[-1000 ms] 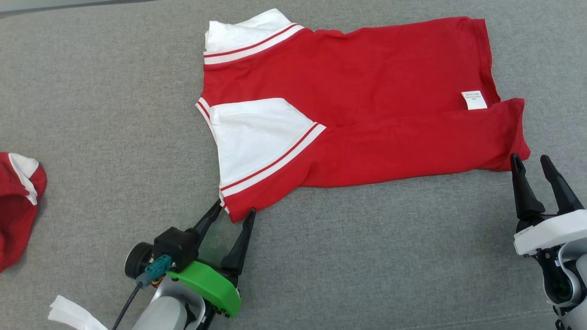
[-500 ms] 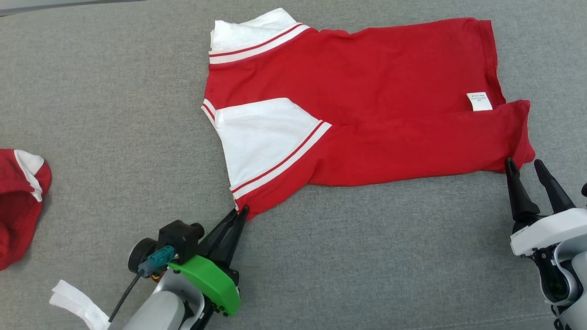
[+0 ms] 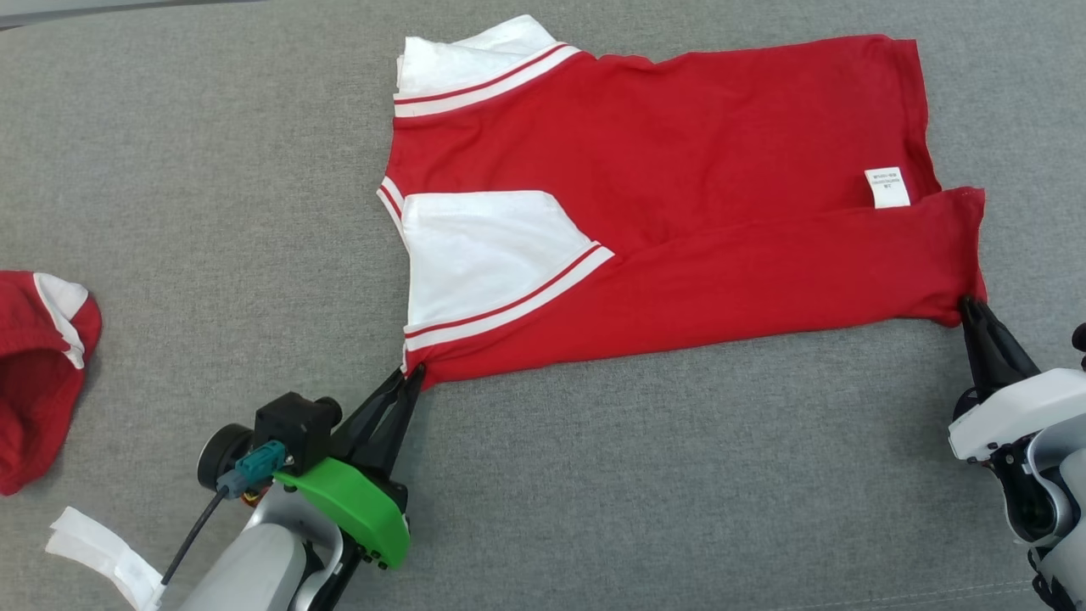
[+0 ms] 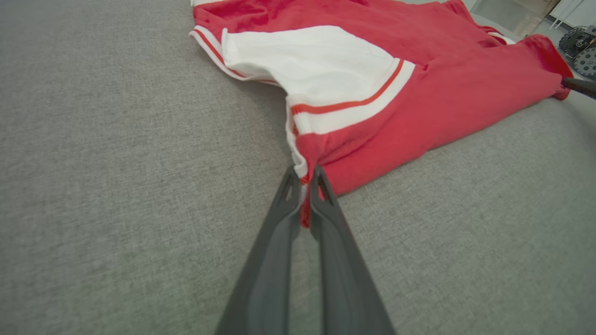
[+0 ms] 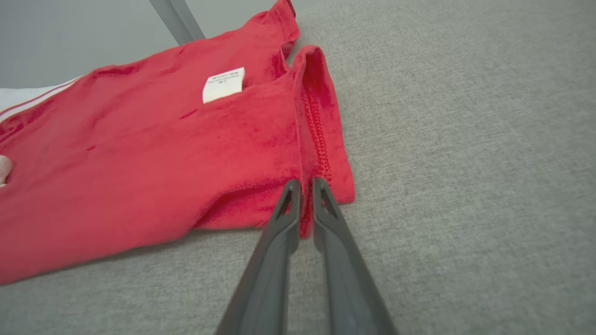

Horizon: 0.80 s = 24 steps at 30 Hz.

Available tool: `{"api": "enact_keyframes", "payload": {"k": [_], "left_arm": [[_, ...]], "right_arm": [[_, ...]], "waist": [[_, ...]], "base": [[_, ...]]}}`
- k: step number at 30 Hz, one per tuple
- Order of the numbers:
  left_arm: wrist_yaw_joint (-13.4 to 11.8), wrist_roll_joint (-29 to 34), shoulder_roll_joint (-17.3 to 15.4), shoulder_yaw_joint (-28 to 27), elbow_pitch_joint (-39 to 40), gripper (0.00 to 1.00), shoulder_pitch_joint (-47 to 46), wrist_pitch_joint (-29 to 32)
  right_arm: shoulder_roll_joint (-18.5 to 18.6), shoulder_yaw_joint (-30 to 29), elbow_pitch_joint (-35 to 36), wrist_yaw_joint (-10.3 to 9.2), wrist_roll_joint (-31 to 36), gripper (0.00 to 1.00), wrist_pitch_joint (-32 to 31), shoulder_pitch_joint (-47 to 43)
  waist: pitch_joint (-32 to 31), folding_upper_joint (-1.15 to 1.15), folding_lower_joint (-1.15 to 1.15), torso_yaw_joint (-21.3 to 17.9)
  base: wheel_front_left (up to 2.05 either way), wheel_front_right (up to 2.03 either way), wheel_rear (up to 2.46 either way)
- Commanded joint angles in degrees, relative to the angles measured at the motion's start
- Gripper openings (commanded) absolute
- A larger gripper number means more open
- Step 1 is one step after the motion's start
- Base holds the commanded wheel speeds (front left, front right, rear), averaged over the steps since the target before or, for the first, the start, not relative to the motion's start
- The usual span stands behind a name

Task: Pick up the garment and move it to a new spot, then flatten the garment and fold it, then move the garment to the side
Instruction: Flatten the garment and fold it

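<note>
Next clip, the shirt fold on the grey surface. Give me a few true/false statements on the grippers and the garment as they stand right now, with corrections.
1. The left gripper is shut on the near corner of the garment. True.
2. The right gripper hangs open, clear of the cloth. False: its fingers are closed on the red hem corner.
3. A white label shows near the garment's right end in the head view. True.
4. The garment is lifted off the grey surface. False: it lies on it.
5. A second red and white cloth lies at the head view's left edge. True.
</note>
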<state>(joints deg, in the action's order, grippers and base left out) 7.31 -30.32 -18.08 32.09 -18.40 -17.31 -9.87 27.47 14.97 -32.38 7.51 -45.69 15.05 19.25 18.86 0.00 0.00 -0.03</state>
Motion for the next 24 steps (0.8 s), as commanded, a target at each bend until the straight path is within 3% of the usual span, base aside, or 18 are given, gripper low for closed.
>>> {"api": "enact_keyframes", "payload": {"k": [1,11,19,24], "left_arm": [[-0.1,0.2,-0.6,-0.3,0.1,0.00,-0.9,0.0],[-0.2,-0.8,-2.2,-0.2,0.9,0.00,1.1,-0.3],[-0.1,-3.1,-5.2,0.6,6.0,0.00,6.2,1.4],[-1.4,-3.3,-6.6,1.1,9.8,0.00,9.5,2.3]], "right_arm": [[0.4,0.2,-0.5,-0.05,-0.5,0.00,0.1,0.7],[2.6,0.8,0.9,-0.05,-2.1,0.00,0.1,-2.5],[5.3,-1.1,5.8,-0.06,-2.7,0.00,0.1,-9.1],[6.8,-2.9,9.2,-0.06,-3.2,0.00,0.1,-14.1]], "waist": [[0.0,0.00,0.00,0.0],[-1.0,0.00,0.00,-0.1],[-2.1,0.00,0.00,-0.6],[-2.7,0.00,0.00,-0.7]], "base": [[0.00,0.00,0.00],[0.00,0.00,0.00],[0.00,0.00,0.00],[0.00,0.00,0.00]]}}
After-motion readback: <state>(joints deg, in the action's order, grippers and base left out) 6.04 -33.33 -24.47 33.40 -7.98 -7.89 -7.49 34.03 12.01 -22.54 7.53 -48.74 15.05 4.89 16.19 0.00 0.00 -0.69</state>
